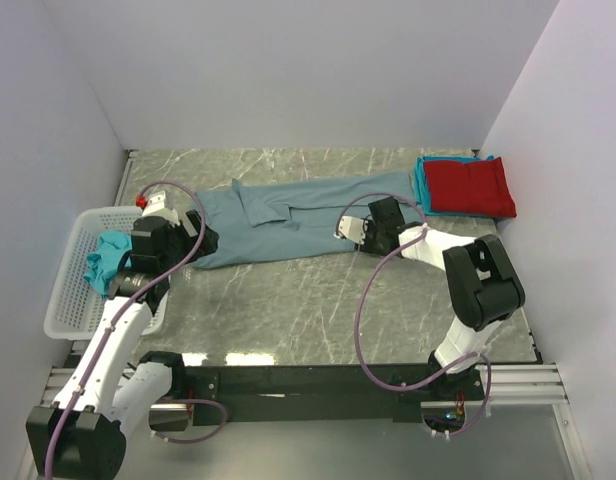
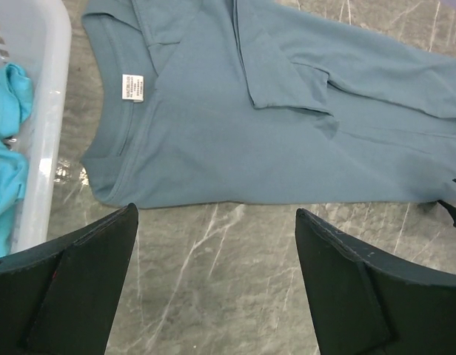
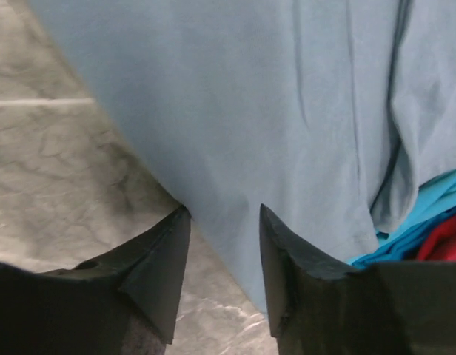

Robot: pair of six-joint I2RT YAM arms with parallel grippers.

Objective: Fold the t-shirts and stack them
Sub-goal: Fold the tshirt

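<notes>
The slate blue-grey t-shirt point(image 1: 288, 220) lies folded lengthwise across the marble table, collar to the left. My left gripper point(image 1: 195, 240) hovers open over bare marble just in front of the collar end point(image 2: 176, 148), and its gripper point(image 2: 215, 211) holds nothing. My right gripper point(image 1: 350, 228) is closing on the shirt's near right edge. In the right wrist view the cloth edge point(image 3: 235, 133) lies between its fingers point(image 3: 224, 211). A folded red t-shirt point(image 1: 470, 187) rests on a folded teal one point(image 1: 421, 185) at the back right. Another teal t-shirt point(image 1: 108, 257) sits in the basket.
A white plastic basket point(image 1: 73, 300) stands at the table's left edge, and its rim shows in the left wrist view point(image 2: 47, 111). White walls enclose the table at the left, back and right. The red and teal stack shows in the right wrist view point(image 3: 443, 244).
</notes>
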